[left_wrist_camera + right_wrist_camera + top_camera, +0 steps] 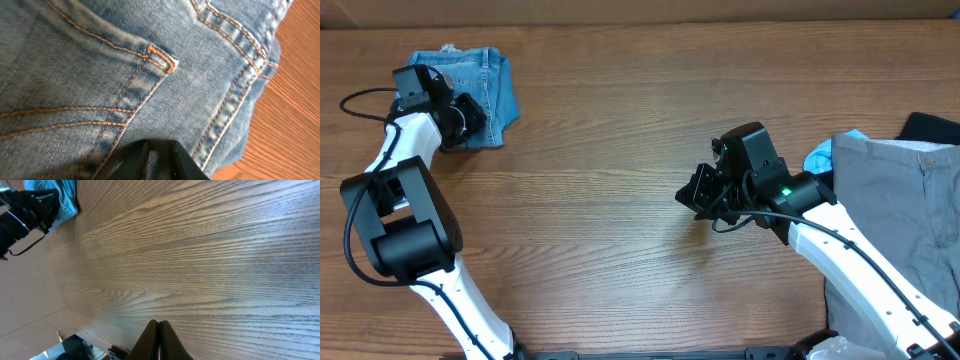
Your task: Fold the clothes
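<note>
far left, the jeans (480,85) sit as a compact folded bundle near the back corner of the table (620,110), pocket stitching up. the left gripper (470,118) is down on the denim, likely pressing or letting go; whether its jaws are spread, can't tell. mid-table the right gripper (692,195) hovers empty, fingers pressed together, probably parked clear. grey trousers (900,200) lie far right.

Jeans (480,82) at far-left corner of table (620,150), trousers (900,210) at right edge, well apart
</note>
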You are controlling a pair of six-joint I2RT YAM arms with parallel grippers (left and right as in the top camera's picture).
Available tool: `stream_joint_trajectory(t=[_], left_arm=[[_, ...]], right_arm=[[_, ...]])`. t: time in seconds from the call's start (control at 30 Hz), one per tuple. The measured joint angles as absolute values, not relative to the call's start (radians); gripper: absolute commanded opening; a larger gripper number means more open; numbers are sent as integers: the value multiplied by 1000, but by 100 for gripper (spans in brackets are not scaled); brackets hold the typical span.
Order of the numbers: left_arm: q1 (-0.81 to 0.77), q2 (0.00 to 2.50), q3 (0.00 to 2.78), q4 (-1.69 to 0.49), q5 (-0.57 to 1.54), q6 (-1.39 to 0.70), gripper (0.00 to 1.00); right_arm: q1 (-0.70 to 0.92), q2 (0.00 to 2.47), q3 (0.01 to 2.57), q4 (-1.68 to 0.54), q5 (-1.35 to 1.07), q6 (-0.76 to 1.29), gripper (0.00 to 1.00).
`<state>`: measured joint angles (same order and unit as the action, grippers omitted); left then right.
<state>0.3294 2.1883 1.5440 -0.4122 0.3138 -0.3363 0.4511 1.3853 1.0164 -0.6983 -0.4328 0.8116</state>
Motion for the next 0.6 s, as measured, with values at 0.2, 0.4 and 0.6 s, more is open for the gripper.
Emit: stream_joint_trajectory(t=[0.2, 0.4, 0.6], left_arm=[[348, 2186, 1641, -668, 340, -238, 28], [352, 2148, 1655, -806, 178, -165, 4], [354, 2147, 1656, -823, 114, -152, 4]], right_arm=[[451, 1385, 1016, -700, -435, 812, 5], [451, 1385, 1016, -700, -437, 811, 5], [451, 1385, 1016, -700, -438, 812, 5]])
